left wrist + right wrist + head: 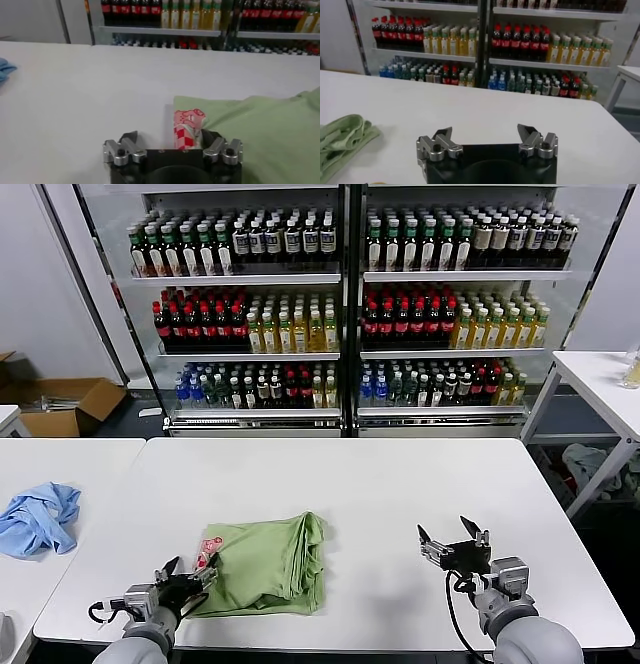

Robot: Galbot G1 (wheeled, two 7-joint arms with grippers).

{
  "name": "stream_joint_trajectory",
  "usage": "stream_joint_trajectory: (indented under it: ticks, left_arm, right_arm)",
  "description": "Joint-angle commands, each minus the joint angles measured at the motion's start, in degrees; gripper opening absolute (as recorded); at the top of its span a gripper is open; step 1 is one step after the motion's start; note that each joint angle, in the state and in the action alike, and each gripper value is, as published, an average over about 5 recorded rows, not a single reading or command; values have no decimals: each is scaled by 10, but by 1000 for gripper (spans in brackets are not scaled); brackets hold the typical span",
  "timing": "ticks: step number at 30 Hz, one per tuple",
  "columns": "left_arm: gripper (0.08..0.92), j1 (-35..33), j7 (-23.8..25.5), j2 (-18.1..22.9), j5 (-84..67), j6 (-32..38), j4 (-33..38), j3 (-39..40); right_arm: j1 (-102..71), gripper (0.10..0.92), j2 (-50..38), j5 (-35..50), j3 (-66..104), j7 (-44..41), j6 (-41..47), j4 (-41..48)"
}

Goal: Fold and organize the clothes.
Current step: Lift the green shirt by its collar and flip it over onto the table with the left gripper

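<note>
No text can be read. The red-and-white checkered packet at the green shirt's edge, lower centre, carries lettering too small to make out.

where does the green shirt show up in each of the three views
Head view: the green shirt lies folded on the white table, near its front edge, by the left gripper.
Left wrist view: it spreads across the table just beyond that gripper, a checkered packet at its edge.
Right wrist view: only its folded edge shows, at the frame's border.
Shared landmark: the drink shelves behind the table.
</note>
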State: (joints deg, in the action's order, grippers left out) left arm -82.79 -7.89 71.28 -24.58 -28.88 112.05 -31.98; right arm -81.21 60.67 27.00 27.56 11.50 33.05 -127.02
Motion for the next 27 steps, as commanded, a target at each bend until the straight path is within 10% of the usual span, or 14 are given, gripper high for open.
stream_joint_trajectory:
  ticks: [1, 19, 27]
  left_arm:
    - [696, 1, 18, -1, 1, -4, -15, 2]
    - [187, -10, 46, -13, -48, 31, 18, -24]
    - [111, -36, 42, -64, -194, -35, 150, -199]
  right_arm:
    - [-1, 823, 1, 0, 1, 0, 0, -3]
    - [-4, 823, -2, 1, 9, -1, 0, -7]
    - [-2, 823, -8, 3, 15, -2, 0, -7]
